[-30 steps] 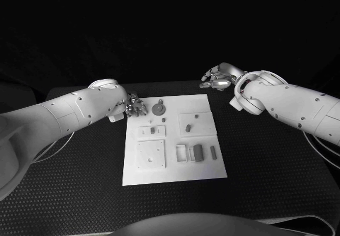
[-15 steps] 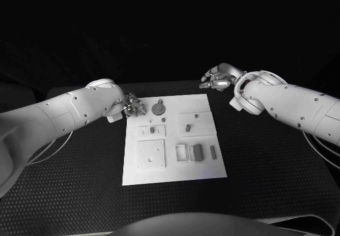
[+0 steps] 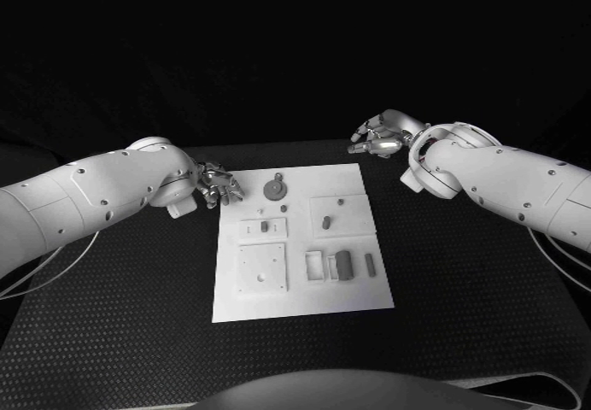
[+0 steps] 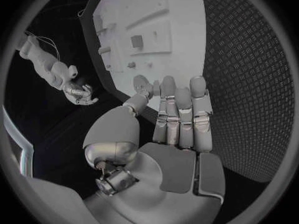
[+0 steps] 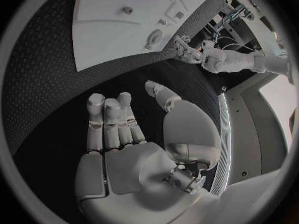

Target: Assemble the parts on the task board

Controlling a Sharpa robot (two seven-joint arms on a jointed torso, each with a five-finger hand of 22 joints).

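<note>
The white task board [image 3: 303, 299] lies in the middle of the black table. Small grey parts sit on it: a round part with a tab [image 3: 276, 186] at the far end, a peg [image 3: 326, 222] in a square plate, and a dark block [image 3: 345, 264] beside a slim bar [image 3: 370, 263]. My left hand [image 3: 214, 186] hovers just off the board's far left corner, fingers curled and holding nothing [image 4: 179, 119]. My right hand [image 3: 379, 137] is beyond the board's far right corner, fingers extended and holding nothing [image 5: 121, 129].
Black textured mat covers the table [image 3: 480, 290] around the board. Two raised square plates [image 3: 262, 267] stand on the board, one at the near left and one at the far right. The left wrist view shows the board [image 4: 177, 5] ahead of the fingers and the right hand [image 4: 79, 92] in the distance.
My left arm has drawn back to the left, and its hand has slid a little off the board's corner. The right arm has not moved.
</note>
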